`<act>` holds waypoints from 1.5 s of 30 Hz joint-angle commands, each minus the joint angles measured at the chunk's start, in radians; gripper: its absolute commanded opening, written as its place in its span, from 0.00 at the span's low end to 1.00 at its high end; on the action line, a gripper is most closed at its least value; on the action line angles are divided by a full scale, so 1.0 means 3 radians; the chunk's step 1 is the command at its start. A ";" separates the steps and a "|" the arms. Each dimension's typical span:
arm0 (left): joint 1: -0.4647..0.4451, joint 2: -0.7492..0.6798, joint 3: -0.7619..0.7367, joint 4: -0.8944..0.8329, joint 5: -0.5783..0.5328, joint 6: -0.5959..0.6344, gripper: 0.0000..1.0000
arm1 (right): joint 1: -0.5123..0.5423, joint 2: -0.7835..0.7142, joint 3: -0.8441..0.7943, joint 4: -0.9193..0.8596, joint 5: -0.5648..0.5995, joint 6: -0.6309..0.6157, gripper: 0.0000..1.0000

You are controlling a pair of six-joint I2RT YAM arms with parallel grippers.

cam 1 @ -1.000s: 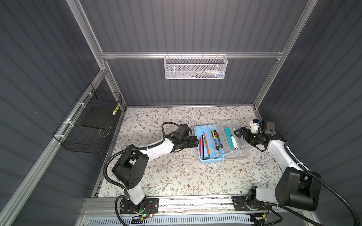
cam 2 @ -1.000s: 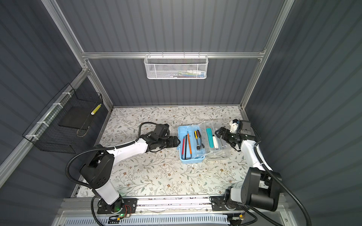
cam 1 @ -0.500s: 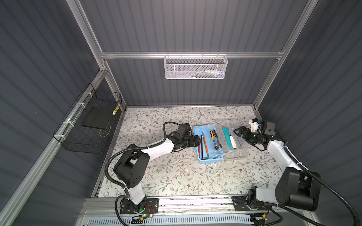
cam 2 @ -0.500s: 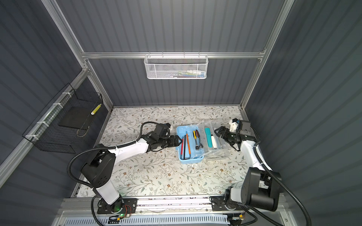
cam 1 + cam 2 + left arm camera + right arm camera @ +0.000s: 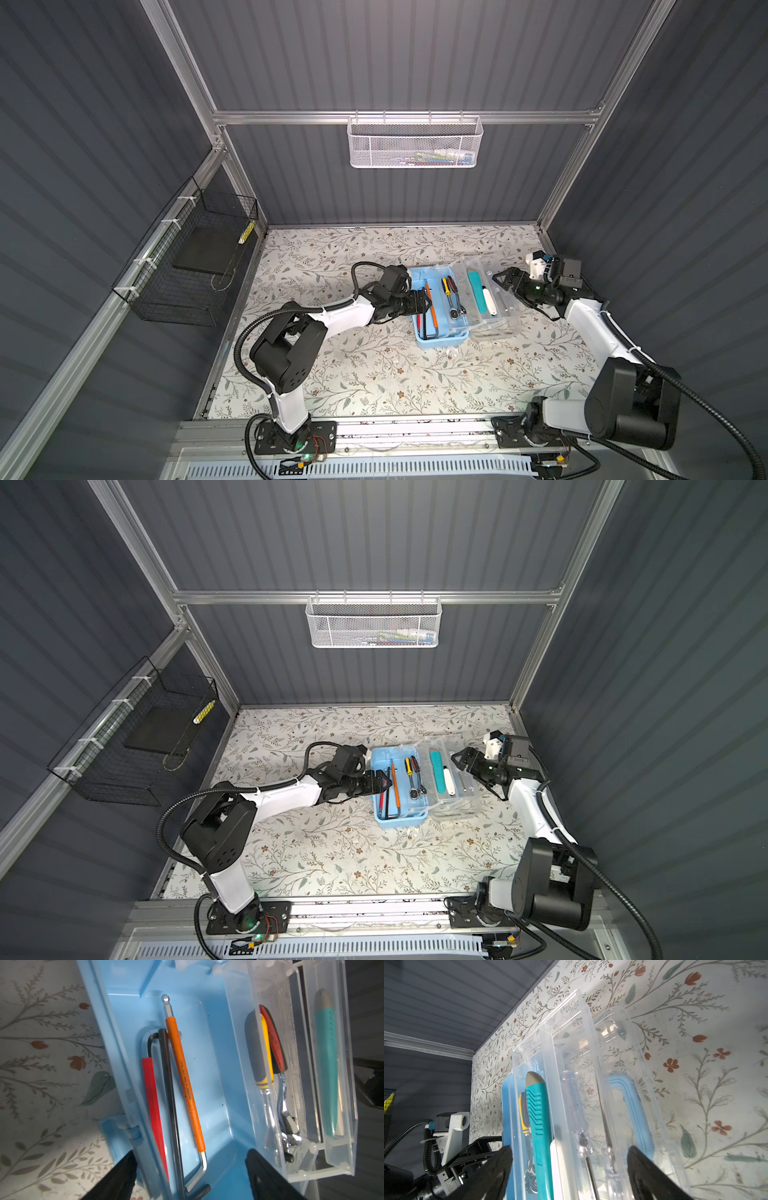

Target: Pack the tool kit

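The tool kit (image 5: 440,340) (image 5: 401,820), a light-blue box, lies open mid-mat with hex keys (image 5: 185,1084) in it. A clear tray (image 5: 496,326) (image 5: 566,1047) beside it holds a teal knife (image 5: 539,1126) and a clear screwdriver (image 5: 575,1105). The lid's blue handle (image 5: 631,1105) shows through the plastic. My left gripper (image 5: 426,301) (image 5: 384,785) (image 5: 191,1167) is open, one finger outside the box's left wall and one inside. My right gripper (image 5: 500,280) (image 5: 459,760) (image 5: 569,1167) is open, its fingers spread either side of the clear tray's end.
A white mesh basket (image 5: 413,145) hangs on the back rail. A black wire basket (image 5: 195,266) with a yellow item (image 5: 246,232) hangs on the left wall. A yellow-handled screwdriver (image 5: 259,1053) and a ratchet wrench (image 5: 284,1105) lie in the clear tray, on the side nearest the blue box.
My left gripper has slid right, over the box's left wall. My right gripper has come a little closer to the clear tray and its jaws have narrowed slightly.
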 commanded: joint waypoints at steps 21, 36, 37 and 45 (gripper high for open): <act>-0.0101 0.0065 -0.0002 0.0300 0.0106 -0.0174 0.83 | 0.0678 -0.0122 0.0267 -0.0071 0.0107 0.0396 0.82; -0.0101 -0.0112 -0.0110 0.0148 -0.0028 -0.0139 0.83 | 0.1223 -0.0030 0.0415 -0.0317 0.0971 0.0569 0.82; -0.0101 -0.0118 -0.0104 0.0101 -0.0044 -0.0131 0.83 | 0.1248 -0.0023 0.0423 -0.0342 0.1020 0.0580 0.82; -0.0090 -0.0238 -0.0007 -0.0329 -0.0306 0.0065 0.85 | 0.1471 0.0043 0.0550 -0.0474 0.1351 0.0586 0.81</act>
